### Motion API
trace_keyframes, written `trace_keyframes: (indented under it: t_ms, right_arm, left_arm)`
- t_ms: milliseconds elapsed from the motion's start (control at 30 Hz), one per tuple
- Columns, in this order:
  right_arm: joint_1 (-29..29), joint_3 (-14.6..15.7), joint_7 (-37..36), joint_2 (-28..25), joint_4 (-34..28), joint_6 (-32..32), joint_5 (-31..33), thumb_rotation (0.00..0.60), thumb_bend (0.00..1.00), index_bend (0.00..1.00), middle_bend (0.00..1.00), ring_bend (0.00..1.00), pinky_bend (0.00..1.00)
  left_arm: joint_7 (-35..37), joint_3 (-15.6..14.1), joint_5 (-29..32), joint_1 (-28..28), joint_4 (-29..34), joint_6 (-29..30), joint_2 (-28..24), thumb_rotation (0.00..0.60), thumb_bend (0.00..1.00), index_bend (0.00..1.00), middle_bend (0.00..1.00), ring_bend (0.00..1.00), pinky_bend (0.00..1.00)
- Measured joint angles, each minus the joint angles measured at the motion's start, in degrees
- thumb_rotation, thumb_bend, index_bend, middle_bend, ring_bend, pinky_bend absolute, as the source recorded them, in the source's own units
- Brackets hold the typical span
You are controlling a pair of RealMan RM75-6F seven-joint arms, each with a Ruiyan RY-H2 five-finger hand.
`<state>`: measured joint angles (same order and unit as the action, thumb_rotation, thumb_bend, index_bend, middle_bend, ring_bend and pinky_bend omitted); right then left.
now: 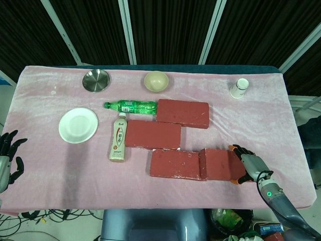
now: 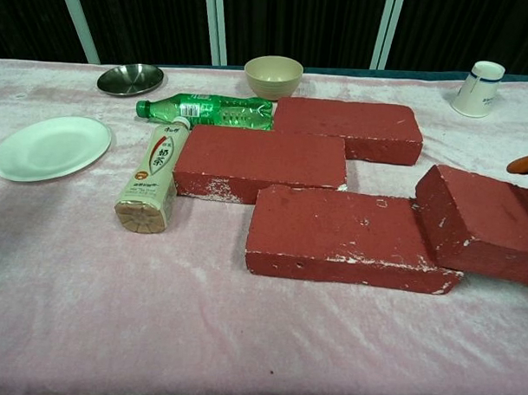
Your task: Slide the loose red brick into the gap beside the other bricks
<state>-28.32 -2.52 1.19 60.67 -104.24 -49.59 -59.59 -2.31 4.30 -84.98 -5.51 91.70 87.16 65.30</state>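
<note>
loose brick: lies at the right end of the front row on the surface; its left end rides up on the right end of the front brick, so it sits tilted, left end higher, as the chest view shows.
right robot hand: at the loose brick's right end, fingers open around that end, not yet closed on it; in the chest view only an orange fingertip shows at the right edge.
left robot hand: at the left edge of the surface, well apart from everything on it, fingers spread and holding nothing.
front brick: flat, nearest the robot, its right end under the loose brick.
middle brick: flat, just behind the front brick and offset to the left.
back brick: flat, behind the middle brick and offset to the right.
green bottle: on its side, cap to the left, its base against the back brick's left end.
tea bottle: on its side just left of the middle brick, cap pointing away from the robot.
white plate: left of the tea bottle.
steel dish: far left at the back.
bowl: at the back, near the middle.
paper cup: at the back right, well apart from the bricks.
</note>
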Motion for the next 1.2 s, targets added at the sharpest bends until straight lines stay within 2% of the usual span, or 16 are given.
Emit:
trace_keyframes:
  t_ms: [367,667,900,967,1133,1200]
  right_arm:
    - [-0.4,0.0,0.4,-0.2,0.0,1.1,0.5,0.600,0.00,0.00,0.01,0.00,0.08]
    - [-0.9,-0.2,0.8,0.3,0.5,1.8,1.6,0.600,0.00,0.00,0.07,0.00,0.08]
    - [-1.2,-0.3,0.7,0.6,0.8,2.4,2.2,0.600,0.00,0.00,0.15,0.05,0.08]
    - [-1.3,-0.4,0.6,0.7,0.9,2.4,2.2,0.600,0.00,0.02,0.17,0.06,0.08]
    - [-1.3,-0.5,0.3,1.1,1.2,2.5,1.9,0.600,0.00,0.17,0.23,0.10,0.08]
    - [-1.3,-0.6,0.0,1.4,1.3,2.5,1.8,0.600,0.00,0.20,0.25,0.12,0.08]
  left_arm:
    - [-0.1,0.0,0.1,0.0,0.0,0.0,0.0,0.600,0.74,0.20,0.04,0.00,0.00]
    - [-0.3,0.0,0.0,0.0,0.0,0.0,0.1,0.600,0.73,0.20,0.04,0.00,0.00]
    - [-0.5,0.0,0.3,0.0,0.0,-0.1,0.2,0.600,0.73,0.20,0.04,0.00,0.00]
    - [-0.5,0.1,0.3,0.0,0.0,-0.1,0.2,0.600,0.74,0.20,0.04,0.00,0.00]
    - [-0.8,0.2,0.6,0.1,0.1,0.1,0.4,0.600,0.74,0.20,0.04,0.00,0.00]
    - [-0.8,0.2,0.7,0.2,0.2,0.2,0.4,0.600,0.73,0.20,0.04,0.00,0.00]
